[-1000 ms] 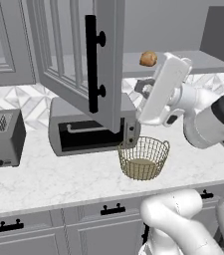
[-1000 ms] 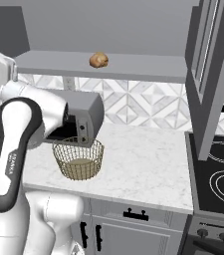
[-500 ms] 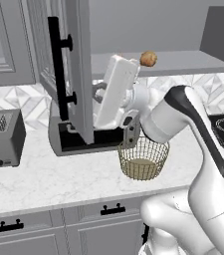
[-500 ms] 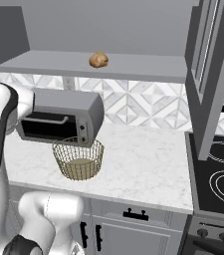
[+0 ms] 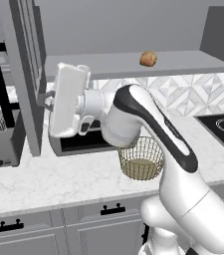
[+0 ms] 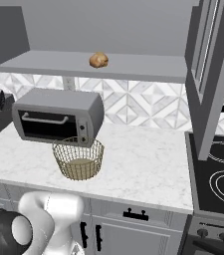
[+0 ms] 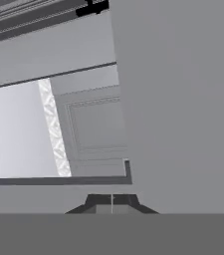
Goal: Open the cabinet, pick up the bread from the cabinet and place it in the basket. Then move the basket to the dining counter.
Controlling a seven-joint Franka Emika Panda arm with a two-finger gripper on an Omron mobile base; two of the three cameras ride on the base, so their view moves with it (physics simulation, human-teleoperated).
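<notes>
Cabinet door swung wider; fingers closed, empty; bread on shelf.

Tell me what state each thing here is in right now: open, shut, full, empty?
cabinet: doors swung open, shelf exposed.
bread: lying on the cabinet shelf, untouched.
basket: upright on the counter before the toaster oven, no bread in it.
toaster oven: door shut.
gripper: fingertips together, shut, holding nothing, close to the open cabinet door.
</notes>
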